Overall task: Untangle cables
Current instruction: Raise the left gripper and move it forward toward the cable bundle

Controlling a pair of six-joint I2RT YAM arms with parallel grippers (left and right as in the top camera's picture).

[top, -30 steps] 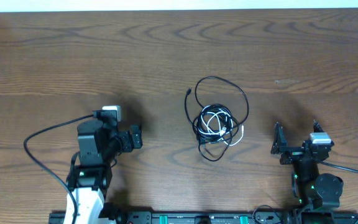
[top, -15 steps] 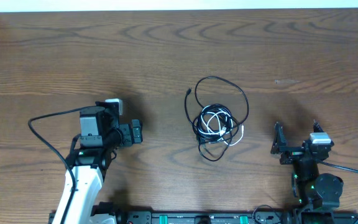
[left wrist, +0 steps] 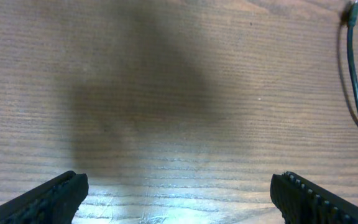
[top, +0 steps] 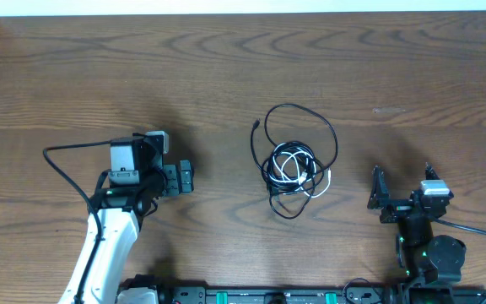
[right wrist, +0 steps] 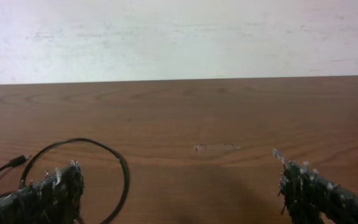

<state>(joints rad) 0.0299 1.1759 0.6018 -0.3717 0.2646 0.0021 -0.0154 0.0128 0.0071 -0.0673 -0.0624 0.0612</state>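
Observation:
The cables [top: 294, 165] lie bunched in the middle of the table: black cords with one white cord coiled inside, and a wide black loop reaching to the back. My left gripper [top: 186, 179] is open and empty, left of the bundle with bare table between. In the left wrist view a strand of black cable [left wrist: 355, 74] runs along the right edge, beyond my spread fingers [left wrist: 55, 196]. My right gripper [top: 402, 181] is open and empty, right of the bundle. The right wrist view shows the black loop [right wrist: 114, 163] at the lower left.
The wooden table [top: 226, 76] stretches to a pale wall [right wrist: 179, 37] at the back. A thick black arm cord [top: 62, 165] loops left of my left arm. The arm bases [top: 268, 295] line the front edge.
My left arm has swung, turning its wrist and lowering its gripper a little. The cables and my right arm have not moved.

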